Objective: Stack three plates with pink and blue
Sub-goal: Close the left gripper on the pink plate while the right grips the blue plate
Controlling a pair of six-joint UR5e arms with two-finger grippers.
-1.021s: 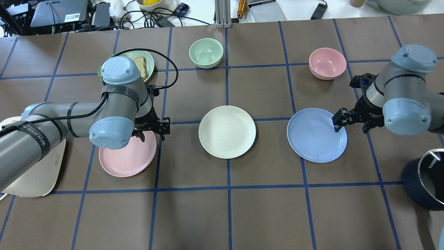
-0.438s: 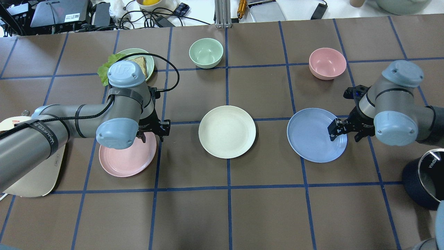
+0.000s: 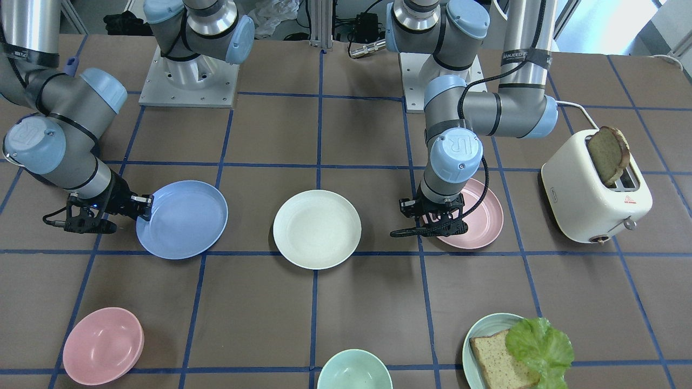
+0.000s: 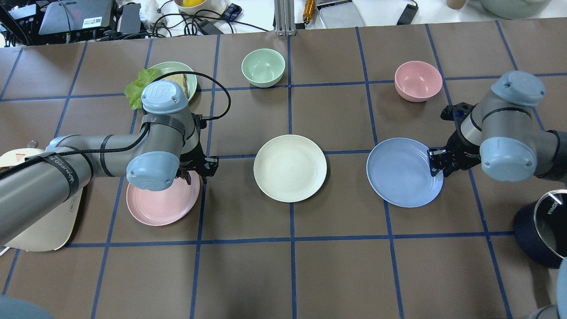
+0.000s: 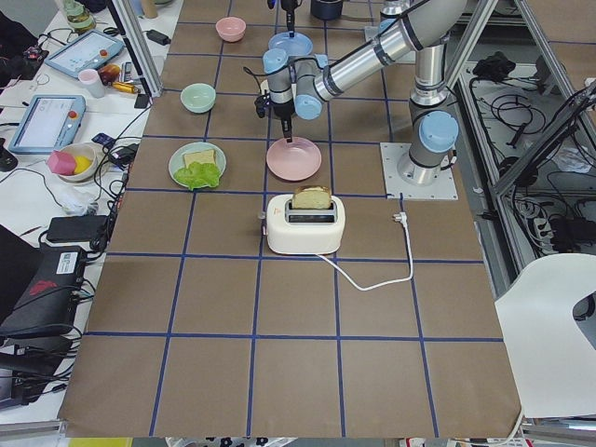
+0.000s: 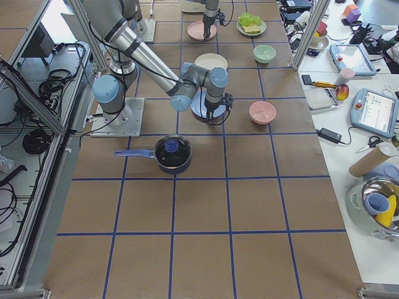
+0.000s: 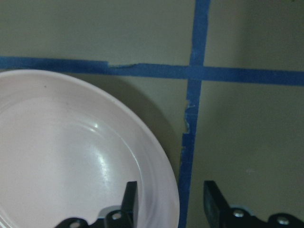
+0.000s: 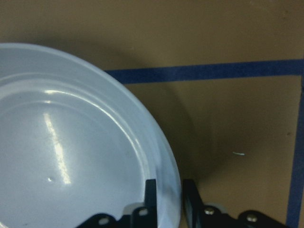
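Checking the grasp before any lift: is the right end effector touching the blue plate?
Touching. The right wrist view shows the right end effector straddling the rim of the blue plate with both fingers still closing.

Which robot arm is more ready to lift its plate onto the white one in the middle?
Right, probably. The right gripper straddles the rim of the blue plate with fingers still closing. The left gripper straddles the rim of the pink plate with fingers about half open and closing, so it has slightly further to close.
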